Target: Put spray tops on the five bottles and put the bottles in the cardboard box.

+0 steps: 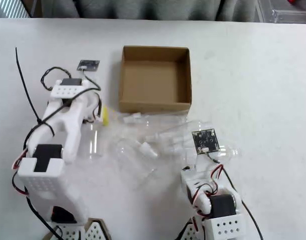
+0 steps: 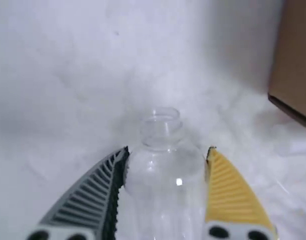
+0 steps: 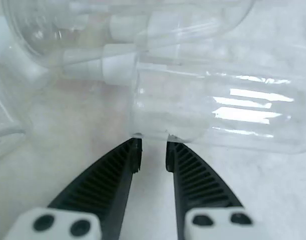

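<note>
Clear plastic bottle (image 2: 165,175), uncapped, is lying on the white counter (image 1: 258,75) near the open brown cardboard box (image 1: 155,80), and the left tool (image 2: 168,152) is pinching it. Right tool (image 3: 151,149) is sitting slightly spread, its tips just beside another clear bottle (image 3: 218,110).

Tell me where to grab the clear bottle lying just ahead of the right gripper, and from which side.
Take the bottle by its straight round body, midway along, from above, one finger on each long side. It lies flat on the table, and the rounded end facing the right gripper would likely slip from a pinch. Spray tops crowd one side.
</note>
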Motion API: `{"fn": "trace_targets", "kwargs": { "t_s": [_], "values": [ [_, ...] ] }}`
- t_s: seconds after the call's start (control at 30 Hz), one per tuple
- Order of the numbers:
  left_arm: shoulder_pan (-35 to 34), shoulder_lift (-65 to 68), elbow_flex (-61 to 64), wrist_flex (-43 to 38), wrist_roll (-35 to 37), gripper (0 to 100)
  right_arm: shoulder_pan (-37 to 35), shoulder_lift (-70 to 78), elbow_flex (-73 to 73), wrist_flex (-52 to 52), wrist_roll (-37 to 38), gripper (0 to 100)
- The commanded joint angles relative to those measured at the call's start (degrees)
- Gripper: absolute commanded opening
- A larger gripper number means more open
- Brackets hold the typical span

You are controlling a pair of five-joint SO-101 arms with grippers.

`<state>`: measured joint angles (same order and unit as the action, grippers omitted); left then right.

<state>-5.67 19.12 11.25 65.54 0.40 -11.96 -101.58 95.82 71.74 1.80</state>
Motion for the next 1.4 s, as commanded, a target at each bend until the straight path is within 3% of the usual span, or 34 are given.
{"fn": "trace_targets", "kwargs": {
  "t_s": [0.0, 0.3, 0.53, 0.7, 0.8, 0.97, 1.17, 1.37],
  "values": [
    [0.04, -1.89, -1.23, 0.44, -0.88, 8, -0.40, -0.92, -0.79, -1.19, 0.53, 6.7],
    [-1.19, -9.71, 6.33, -3.52, -0.70, 8, 1.89, -1.80, -3.69, -1.89, 1.49, 7.2],
    [-1.19, -10.95, 7.03, -3.43, -0.53, 8, 10.33, -1.80, -3.87, -4.79, 27.87, 11.6],
    [-1.27, -10.95, 6.95, -3.43, -0.53, 8, 13.76, -1.54, -3.96, -10.15, 33.49, 1.5],
    [-2.33, -10.86, 6.59, -3.52, -0.53, 8, 9.98, -1.45, -4.22, -10.59, 38.51, 2.6],
    [-2.77, -10.86, 6.95, -5.36, -0.53, 8, 4.88, -1.36, -7.82, -9.10, 38.77, 2.7],
    [-2.68, -10.86, 7.03, -5.45, -0.53, 8, 3.82, 0.22, -15.65, -6.81, 38.77, 2.7],
    [-2.68, -10.86, 7.03, -5.45, -0.62, 8, -1.45, 20.18, -29.89, -2.15, 39.12, 2.6]
  ]
}}
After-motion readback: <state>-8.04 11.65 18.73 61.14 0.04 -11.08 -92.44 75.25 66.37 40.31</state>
